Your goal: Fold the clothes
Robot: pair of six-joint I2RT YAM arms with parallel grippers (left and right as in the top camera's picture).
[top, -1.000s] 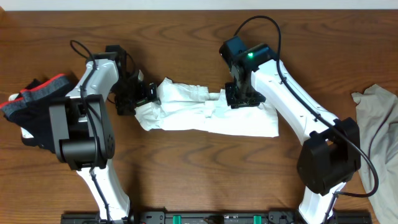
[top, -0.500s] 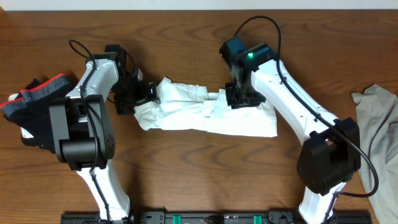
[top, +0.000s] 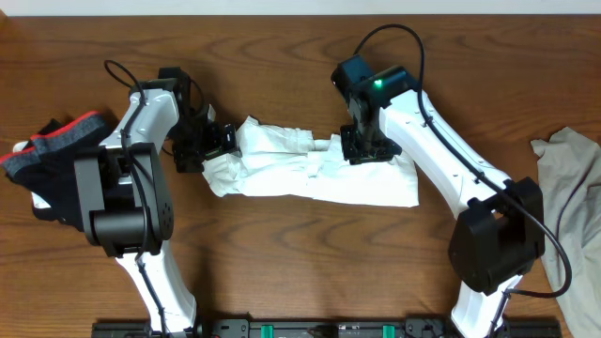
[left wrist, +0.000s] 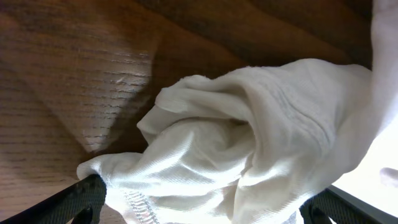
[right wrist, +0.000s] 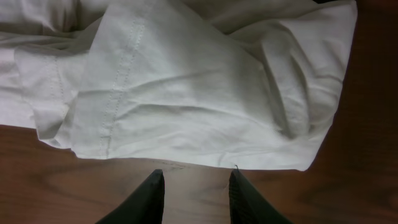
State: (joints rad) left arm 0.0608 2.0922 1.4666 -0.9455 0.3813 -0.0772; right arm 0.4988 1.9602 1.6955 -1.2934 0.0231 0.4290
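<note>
The white garment point(top: 315, 174) lies bunched in a long crumpled strip across the middle of the wooden table. My left gripper point(top: 214, 141) is at its left end. In the left wrist view a rumpled mound of white cloth point(left wrist: 249, 137) fills the space between the wide-apart fingertips point(left wrist: 87, 196), so the left gripper point(left wrist: 211, 208) is open around it. My right gripper point(top: 362, 150) hangs over the strip's upper edge in its right half. In the right wrist view the right gripper point(right wrist: 196, 190) stands partly open over bare wood, just short of the hemmed white cloth point(right wrist: 199, 99), with nothing between its fingers.
A dark garment with a red-orange band point(top: 52, 155) is heaped at the table's left edge beside the left arm. A pale grey-beige garment point(top: 568, 202) hangs at the right edge. Bare wood point(top: 310, 253) shows in front of the white strip.
</note>
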